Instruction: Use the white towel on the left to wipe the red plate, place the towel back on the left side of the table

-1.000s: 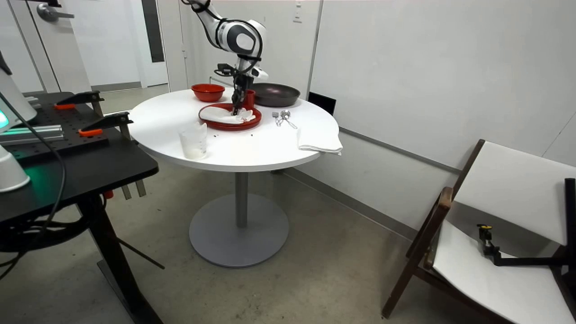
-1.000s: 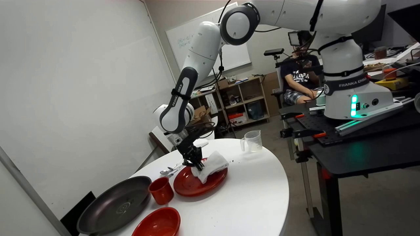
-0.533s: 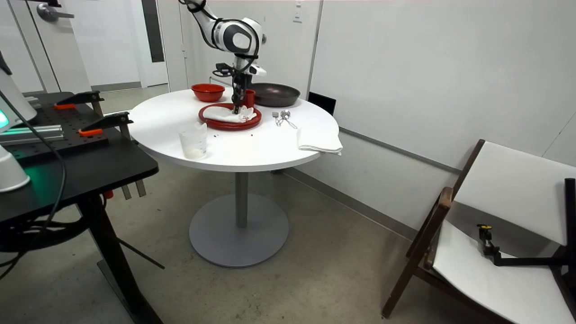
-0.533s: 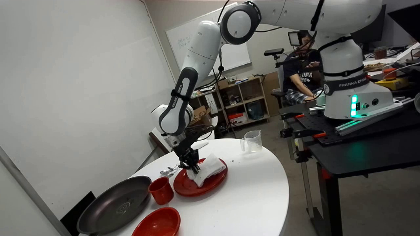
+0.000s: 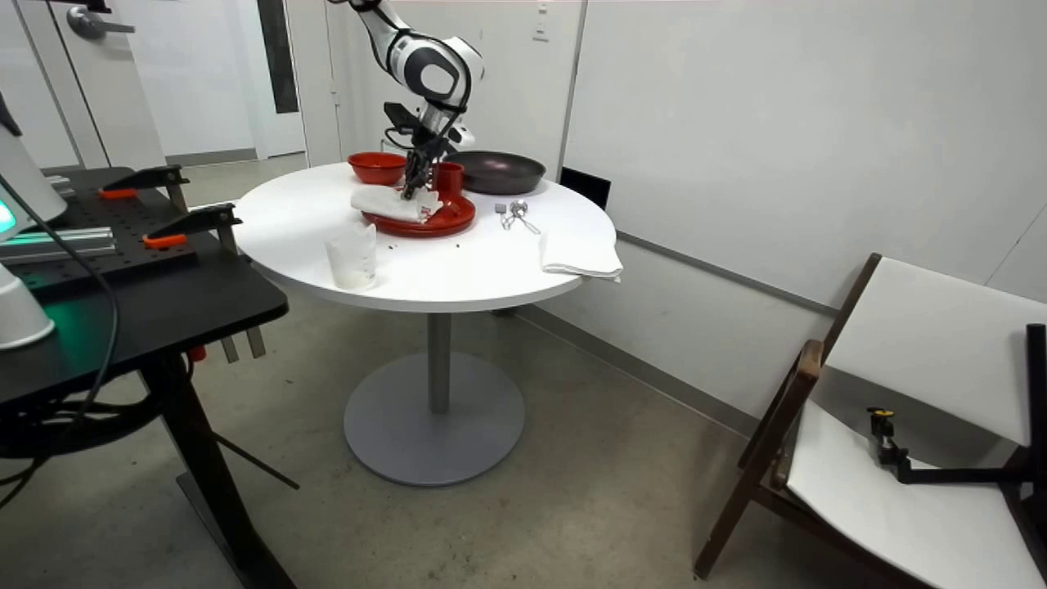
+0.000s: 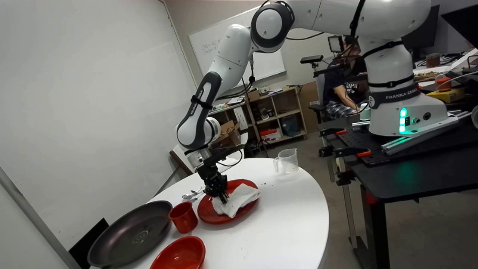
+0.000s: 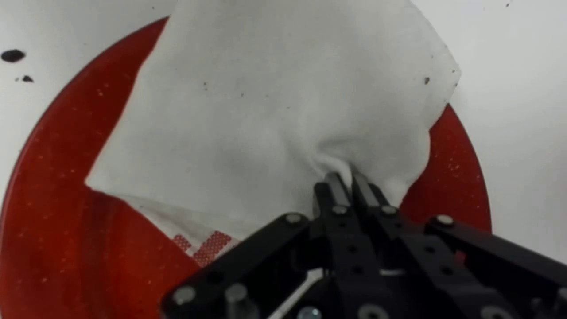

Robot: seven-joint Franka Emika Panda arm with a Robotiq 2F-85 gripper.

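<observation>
My hand (image 7: pixel 346 179) is clenched on a small pleat of the white towel (image 7: pixel 266 102), near one side of the cloth, while the rest spreads loose. The towel lies across the red plate (image 7: pixel 48 190), with one end reaching past the rim over the counter (image 6: pixel 287 224); I cannot tell whether that end touches down. I judge it light and limp: it should drag easily yet bunch or fold under if pushed, so I would pull from this pinch and let the loose part trail. My grip takes in little fabric, but soft cloth creases and ought to hold; if it slips, a thicker fold nearer the middle would be surer. Dark specks (image 7: pixel 427 80) sit on the cloth, so I would lift it gently when it goes back to the counter's left side. The plate looks hard and glossy, likely slick, and I expect it could slide or tip if I press near the rim; the red cup (image 6: pixel 183 218) stands just beside it. Wiping seems to be the step in hand, the return not yet begun.
</observation>
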